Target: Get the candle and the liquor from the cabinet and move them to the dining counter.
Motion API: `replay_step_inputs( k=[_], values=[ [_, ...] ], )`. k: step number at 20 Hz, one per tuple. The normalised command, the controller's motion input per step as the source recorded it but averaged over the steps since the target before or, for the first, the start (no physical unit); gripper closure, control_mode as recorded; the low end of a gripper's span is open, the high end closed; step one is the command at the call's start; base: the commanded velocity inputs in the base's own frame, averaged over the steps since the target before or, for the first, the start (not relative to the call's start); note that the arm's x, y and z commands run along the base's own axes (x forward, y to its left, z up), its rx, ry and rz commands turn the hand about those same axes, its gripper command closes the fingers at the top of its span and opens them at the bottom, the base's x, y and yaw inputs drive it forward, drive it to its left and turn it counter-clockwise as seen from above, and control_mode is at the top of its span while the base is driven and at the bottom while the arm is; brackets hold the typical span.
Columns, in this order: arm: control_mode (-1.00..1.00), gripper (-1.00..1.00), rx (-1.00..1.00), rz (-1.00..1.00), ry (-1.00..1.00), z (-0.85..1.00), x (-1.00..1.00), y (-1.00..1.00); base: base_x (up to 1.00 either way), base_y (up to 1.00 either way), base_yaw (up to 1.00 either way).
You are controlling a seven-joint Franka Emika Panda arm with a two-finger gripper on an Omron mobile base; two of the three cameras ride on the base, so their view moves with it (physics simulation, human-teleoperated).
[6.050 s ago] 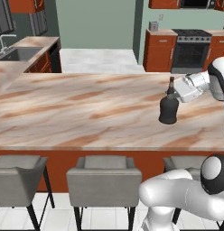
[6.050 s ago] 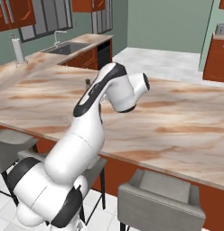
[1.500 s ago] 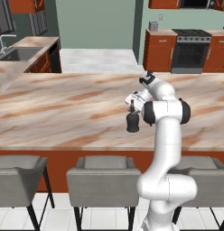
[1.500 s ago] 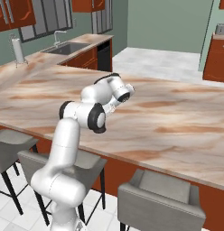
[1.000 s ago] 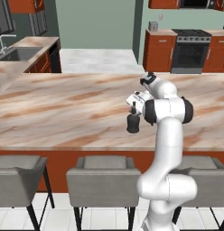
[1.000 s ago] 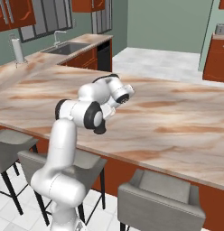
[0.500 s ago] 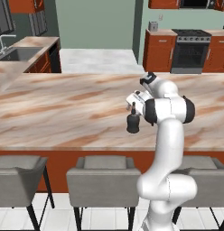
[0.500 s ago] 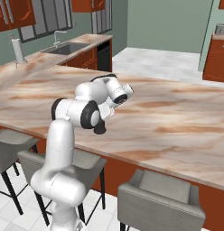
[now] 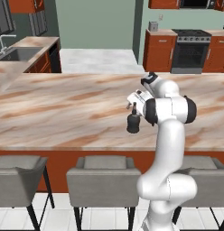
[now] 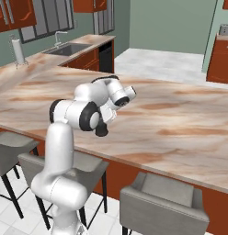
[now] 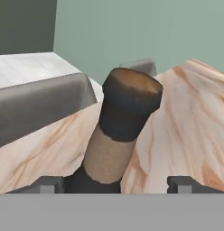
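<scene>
The liquor (image 9: pixel 133 123), a black squat bottle with a thin neck and brownish cap, stands upright on the dining counter (image 9: pixel 64 113) near its front edge. My gripper (image 9: pixel 133 102) reaches sideways at the neck. In the hand view the neck and cap (image 11: pixel 120 131) rise between my gripper (image 11: pixel 116 184), whose fingertips (image 11: pixel 48 184) stand wide apart, clear of the neck on the right only, the left one right against it: open. In the right base view my arm covers most of the bottle (image 10: pixel 102 131). The candle is out of view.
Grey stools (image 9: pixel 102 173) line the counter's front below the bottle. A sink (image 9: pixel 16 53) and a paper towel roll (image 10: pixel 17 51) are at the far left. A stove (image 9: pixel 190 47) stands back right. Red-brown wall cabinets (image 10: pixel 12 13) hang above the sink side.
The jaws have opened off the bottle's neck over the last second. The bottle stays standing on the counter, and the arm has barely moved.
</scene>
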Motion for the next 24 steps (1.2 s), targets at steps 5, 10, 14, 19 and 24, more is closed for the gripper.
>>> replay_step_inputs(
  k=[5, 10, 14, 19, 24],
  values=[
    [-1.0, -1.0, 0.0, 0.0, 0.0, -0.09, 0.0, -0.14, 0.0, 0.0, 0.0],
    [-1.0, -1.0, 0.0, 0.0, 0.03, -0.06, 0.0, -0.09, 0.0, 0.0, 0.0],
    [-1.0, -1.0, 0.0, 0.0, 0.07, -0.03, 0.0, -0.19, 0.0, 0.0, 0.0],
    [-1.0, -1.0, 0.0, 0.0, 0.06, 0.0, -0.01, -0.24, 0.0, 0.0, 0.0],
    [-1.0, -1.0, 0.0, 0.0, 0.08, 0.0, -0.03, -0.14, 0.0, 0.0, 0.0]
  ],
)
